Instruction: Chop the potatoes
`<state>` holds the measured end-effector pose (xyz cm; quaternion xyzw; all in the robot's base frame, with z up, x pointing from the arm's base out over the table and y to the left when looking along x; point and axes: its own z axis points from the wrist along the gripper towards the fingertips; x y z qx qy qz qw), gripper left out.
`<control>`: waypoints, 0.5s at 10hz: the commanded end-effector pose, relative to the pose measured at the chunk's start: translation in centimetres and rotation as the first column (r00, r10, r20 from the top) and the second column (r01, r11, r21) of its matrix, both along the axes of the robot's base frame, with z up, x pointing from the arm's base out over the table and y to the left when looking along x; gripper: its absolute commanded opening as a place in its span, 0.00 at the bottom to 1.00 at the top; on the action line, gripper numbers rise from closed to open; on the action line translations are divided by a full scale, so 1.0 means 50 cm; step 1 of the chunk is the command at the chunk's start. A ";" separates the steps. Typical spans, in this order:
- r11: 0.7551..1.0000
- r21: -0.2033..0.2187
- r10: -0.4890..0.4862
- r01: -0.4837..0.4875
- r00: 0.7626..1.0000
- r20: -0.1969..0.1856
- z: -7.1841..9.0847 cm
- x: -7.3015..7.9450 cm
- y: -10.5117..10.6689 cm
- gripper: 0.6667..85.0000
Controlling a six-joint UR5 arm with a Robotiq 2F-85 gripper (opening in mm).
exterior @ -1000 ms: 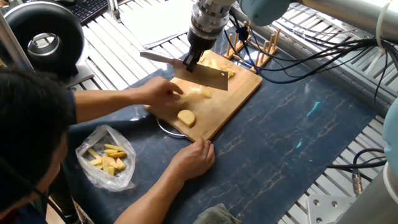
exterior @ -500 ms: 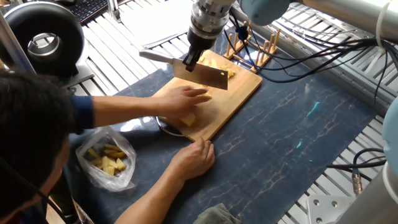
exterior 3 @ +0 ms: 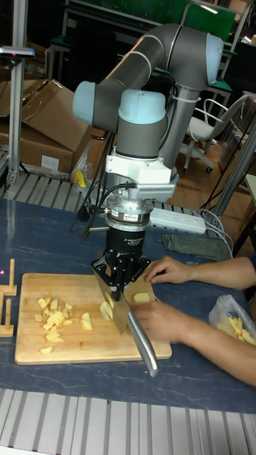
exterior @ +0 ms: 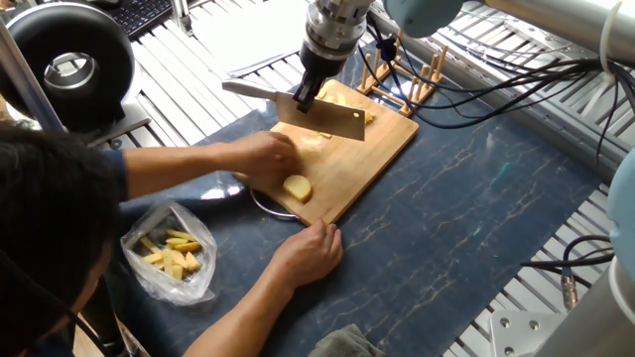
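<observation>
Your tall fixed view shows the potatoes (exterior 3: 55, 313) scattered at the cutting board's (exterior 3: 43, 352) left end, hidden in the fixed view behind the knife (exterior: 319, 117), which the claw (exterior: 309, 91) hangs vertically over the board clamped on, upper centre of frame.

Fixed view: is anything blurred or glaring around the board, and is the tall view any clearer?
Fixed view: sharp on the knife, slight motion blur on the hand by the board, glare on the plastic bag. Tall fixed view: dimmer background, soft overall, the potatoes still readable.
</observation>
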<state>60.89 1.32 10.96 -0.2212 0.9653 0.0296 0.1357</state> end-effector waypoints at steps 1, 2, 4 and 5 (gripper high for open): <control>1.000 0.012 -0.005 0.005 1.000 0.003 0.003 0.003 0.003 0.00; 1.000 0.005 0.003 -0.004 1.000 0.009 0.002 0.005 0.000 0.00; 1.000 -0.006 0.015 -0.015 1.000 0.011 0.001 0.008 -0.007 0.00; 0.999 -0.011 0.031 -0.031 0.999 0.018 0.003 0.012 -0.010 0.00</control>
